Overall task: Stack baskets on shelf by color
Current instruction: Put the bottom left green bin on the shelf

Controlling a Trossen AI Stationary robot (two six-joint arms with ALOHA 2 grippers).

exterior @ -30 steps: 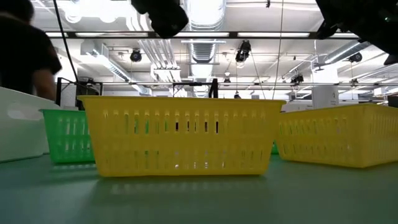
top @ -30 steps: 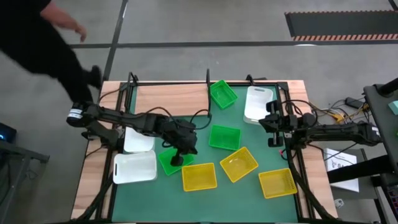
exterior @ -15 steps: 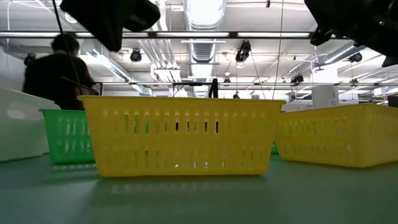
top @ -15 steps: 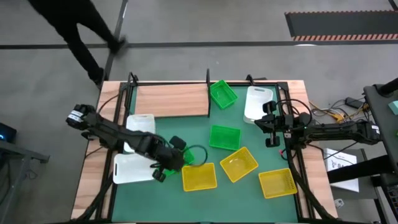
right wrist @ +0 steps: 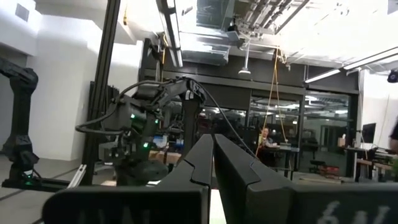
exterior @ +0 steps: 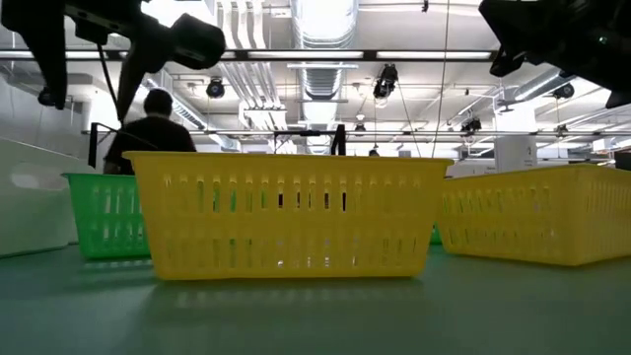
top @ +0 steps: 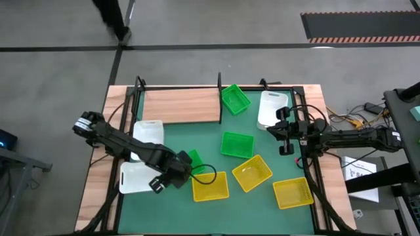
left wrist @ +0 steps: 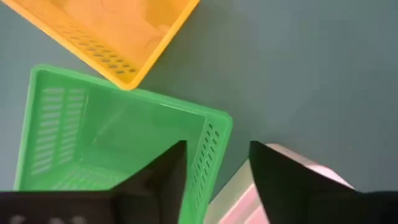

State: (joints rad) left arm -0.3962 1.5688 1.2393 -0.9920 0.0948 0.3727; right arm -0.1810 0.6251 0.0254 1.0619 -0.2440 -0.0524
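Near the table's front-left corner, the left gripper (top: pixel 172 178) hangs low over a green basket (left wrist: pixel 118 146) that lies between a white basket (top: pixel 140 177) and a yellow basket (top: pixel 210 186). Seen from the left wrist, its fingers (left wrist: pixel 163 177) are parted and straddle one short wall of that green basket, one inside the rim and one outside over the mat, grasping nothing yet as far as I can tell. The basket's long axis runs away from the gripper past the yellow one, so closing on that wall looks like the coming move, and the left arm is plainly the nearer one. Farther back, the shelf (top: pixel 180 105) lies along the table's rear edge toward its left, well apart from this basket, with another green basket (top: pixel 235 98) at the board's right end. By the right edge, the right gripper (top: pixel 283 134) waits clenched, holding nothing.
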